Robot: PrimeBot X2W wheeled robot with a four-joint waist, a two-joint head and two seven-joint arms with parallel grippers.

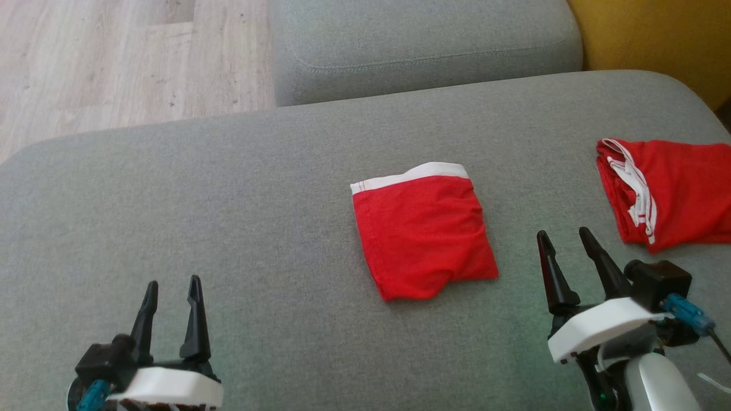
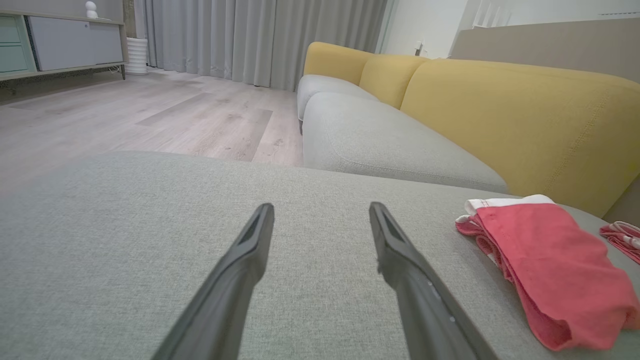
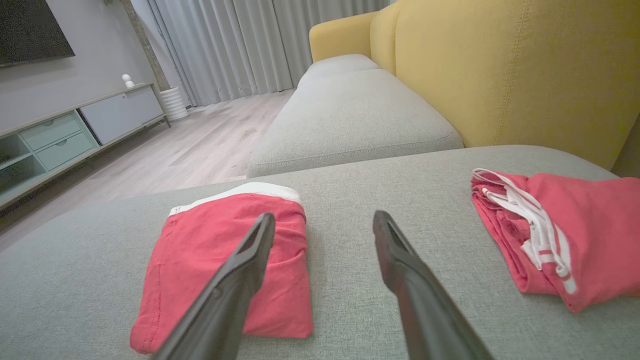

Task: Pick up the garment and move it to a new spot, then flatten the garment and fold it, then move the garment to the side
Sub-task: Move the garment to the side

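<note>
A folded red fabric garment with a white waistband is seen lying flat near the middle of a wide grey woven-fabric sofa seat, its waistband turned toward the far edge. Well apart from it, at the seat's right end, a second red cloth bundle with white striped trim is laid. The left gripper is held over bare upholstery at the near left, well apart from the garment, its jaws spread and empty. The right gripper is placed between the garment and the bundle, near both but touching neither, its jaws likewise spread with nothing held. Beyond the seat, another grey cushion, a yellow backrest and a pale wood-plank floor are seen.
</note>
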